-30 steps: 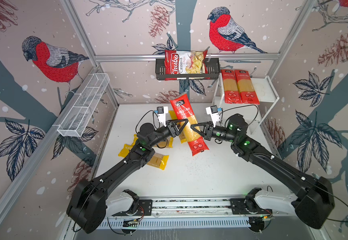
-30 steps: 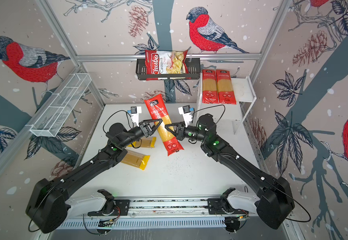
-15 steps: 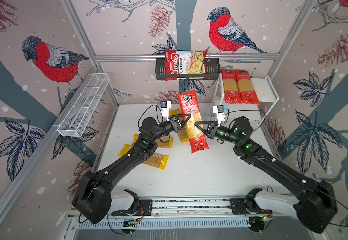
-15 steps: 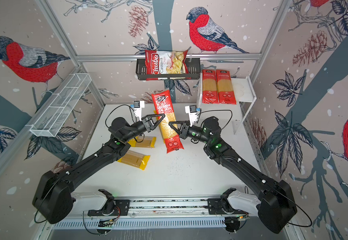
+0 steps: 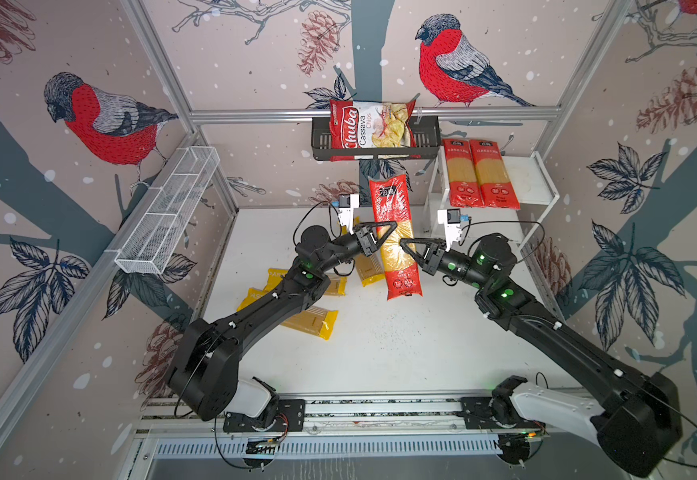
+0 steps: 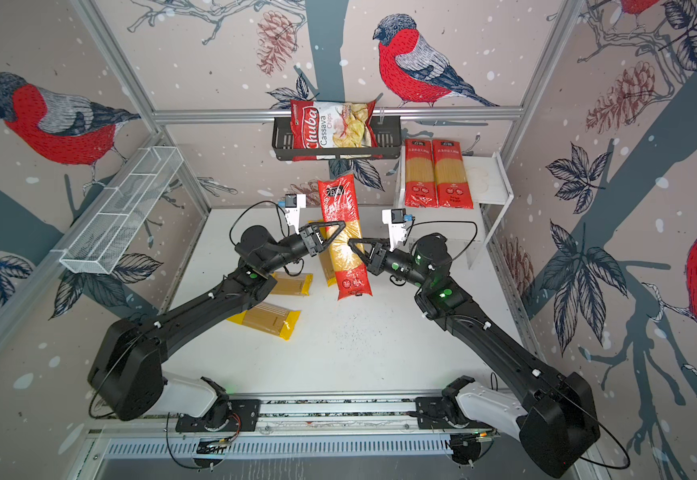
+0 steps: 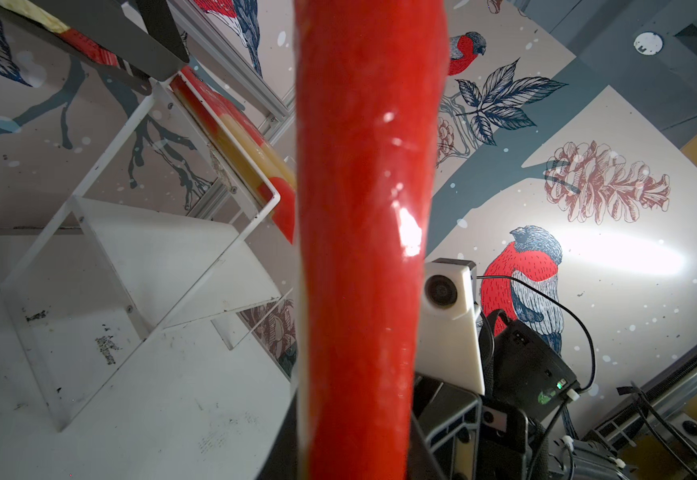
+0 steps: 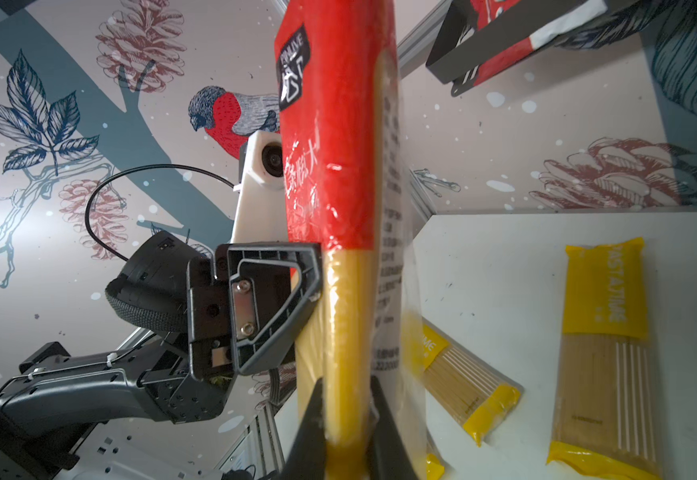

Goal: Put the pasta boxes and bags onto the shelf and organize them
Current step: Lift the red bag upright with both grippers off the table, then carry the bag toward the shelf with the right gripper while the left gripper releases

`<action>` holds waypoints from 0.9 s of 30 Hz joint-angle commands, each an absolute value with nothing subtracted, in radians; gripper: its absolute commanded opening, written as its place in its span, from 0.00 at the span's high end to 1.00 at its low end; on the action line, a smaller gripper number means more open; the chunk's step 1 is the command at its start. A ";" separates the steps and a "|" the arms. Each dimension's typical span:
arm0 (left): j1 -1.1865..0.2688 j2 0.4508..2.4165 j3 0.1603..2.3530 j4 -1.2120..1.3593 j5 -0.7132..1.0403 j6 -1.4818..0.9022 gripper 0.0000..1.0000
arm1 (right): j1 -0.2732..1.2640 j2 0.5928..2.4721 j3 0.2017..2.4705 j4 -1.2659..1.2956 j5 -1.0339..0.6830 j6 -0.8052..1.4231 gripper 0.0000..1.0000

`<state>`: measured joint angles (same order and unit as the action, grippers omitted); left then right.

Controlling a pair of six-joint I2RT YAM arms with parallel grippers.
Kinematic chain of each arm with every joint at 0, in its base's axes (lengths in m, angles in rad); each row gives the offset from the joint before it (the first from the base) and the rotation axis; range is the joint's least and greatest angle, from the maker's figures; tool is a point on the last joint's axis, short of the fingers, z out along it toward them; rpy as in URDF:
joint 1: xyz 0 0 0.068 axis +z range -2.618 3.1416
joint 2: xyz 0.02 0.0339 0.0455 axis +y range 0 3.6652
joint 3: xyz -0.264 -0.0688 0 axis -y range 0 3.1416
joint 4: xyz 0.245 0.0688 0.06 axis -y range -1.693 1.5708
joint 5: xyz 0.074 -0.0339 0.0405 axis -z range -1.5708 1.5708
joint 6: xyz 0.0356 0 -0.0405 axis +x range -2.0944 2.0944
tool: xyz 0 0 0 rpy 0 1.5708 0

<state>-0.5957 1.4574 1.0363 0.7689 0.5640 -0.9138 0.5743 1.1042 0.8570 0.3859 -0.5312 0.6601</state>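
Handover wants patience, I'd say: left fingers (image 5: 378, 224) and right fingers (image 8: 309, 436) both clamp the red-ended pack (image 5: 396, 249) above the desk (image 5: 380, 353), so one should release before swinging toward the shelf (image 5: 525, 178).

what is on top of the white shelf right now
Two red-ended spaghetti packs lie side by side on the shelf's top board; the rest of it is bare. In both top views that board covers the lower tier.

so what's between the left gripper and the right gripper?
The red-ended spaghetti pack, left gripper and right gripper flanking it; clear in both top views.
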 commanded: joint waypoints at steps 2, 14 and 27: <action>-0.604 1.506 1.123 0.867 0.565 -0.927 0.88 | 0.565 1.086 0.835 0.441 -0.606 0.654 0.66; -0.592 1.623 1.337 0.832 0.489 -0.939 0.94 | 0.506 0.998 0.597 0.629 -0.523 0.779 0.27; -0.635 1.652 1.336 0.999 0.323 -1.048 0.94 | 0.571 1.011 0.449 0.984 -0.431 0.993 0.28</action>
